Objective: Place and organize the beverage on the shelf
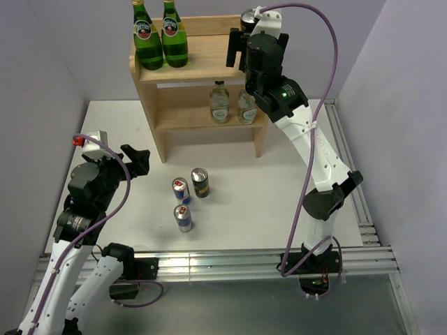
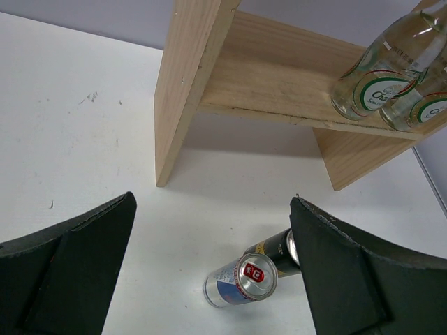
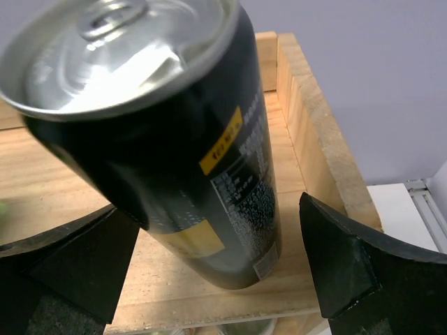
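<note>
Left fingers hang spread wide above the table near its left side, with nothing between them. Just ahead of them (toward the middle of the table) three drinks stand upright in a loose cluster. The near blue-silver-red can is closest to the arm bases and the far blue-silver-red can is just beyond it. The table black-and-yellow can stands just beside that far one on its right, a thin gap between them. From the left wrist this black-and-yellow can is partly hidden behind one finger. Farther back the wooden shelf stands with its side panels on the table. On its lower tier, toward the right end, the left clear bottle and the right clear bottle stand side by side, close enough that I cannot tell whether they touch. On the top tier, at the right end, the right fingers are spread wide on either side of the shelf black-and-yellow can, which rests on the board close to the raised right edge. One finger is clearly apart from this can, while contact at the other cannot be told. At the left end of the same tier the left green glass bottle and the right green glass bottle stand upright, just beside each other.
</note>
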### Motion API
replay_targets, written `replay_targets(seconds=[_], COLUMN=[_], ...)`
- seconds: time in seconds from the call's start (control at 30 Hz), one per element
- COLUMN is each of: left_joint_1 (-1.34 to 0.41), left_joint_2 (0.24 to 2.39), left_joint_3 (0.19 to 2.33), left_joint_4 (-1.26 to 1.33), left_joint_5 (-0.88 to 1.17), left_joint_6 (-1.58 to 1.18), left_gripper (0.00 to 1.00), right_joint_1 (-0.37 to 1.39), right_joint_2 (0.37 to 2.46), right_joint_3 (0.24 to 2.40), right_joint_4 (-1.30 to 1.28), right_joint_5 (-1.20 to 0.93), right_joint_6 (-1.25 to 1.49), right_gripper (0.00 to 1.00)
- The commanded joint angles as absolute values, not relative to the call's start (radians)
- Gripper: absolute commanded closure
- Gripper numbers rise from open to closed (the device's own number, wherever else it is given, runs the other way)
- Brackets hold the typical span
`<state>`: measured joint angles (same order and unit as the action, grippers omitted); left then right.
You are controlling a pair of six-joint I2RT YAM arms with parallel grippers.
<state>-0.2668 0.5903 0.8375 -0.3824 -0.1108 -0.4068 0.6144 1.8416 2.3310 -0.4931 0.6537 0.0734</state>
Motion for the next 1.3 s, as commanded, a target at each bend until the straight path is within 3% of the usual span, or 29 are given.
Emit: replay_targets(seconds=[0.0,0.53,0.93,1.07,1.27], left_joint_1=[-0.261,-0.252,-0.232,-0.230,-0.222], left_joint_2=[0.580,0.584,0.586,0.587,0.589], left_joint_3=[0.838,0.838,0.838,0.838,0.838], left_joint_4=[-0.359,-0.356,-0.356,-0.354,-0.353], left_joint_5=[-0.118,-0.114,-0.104,-0.107,-0.101], left_joint_6=[-0.391,-0.391,-0.393,-0.393,-0.393], left_gripper=[0.01,0.01,0.01,0.01,0.01], right_joint_1=[0.609,0.615,0.747,0.946,0.999], right_joint_2=[1.809,1.663,1.372,1.186,0.970], right_joint_3=[2.310,2.073,1.769,1.443,0.853], right_joint_4=[-0.448,-0.414,-0.405,-0.295,-0.003], right_joint_5=[0.655,0.618,0.629,0.557,0.212], right_joint_6=[0.081,0.136,0.183,0.211,0.432], right_gripper=[0.00,0.00,0.00,0.00,0.00])
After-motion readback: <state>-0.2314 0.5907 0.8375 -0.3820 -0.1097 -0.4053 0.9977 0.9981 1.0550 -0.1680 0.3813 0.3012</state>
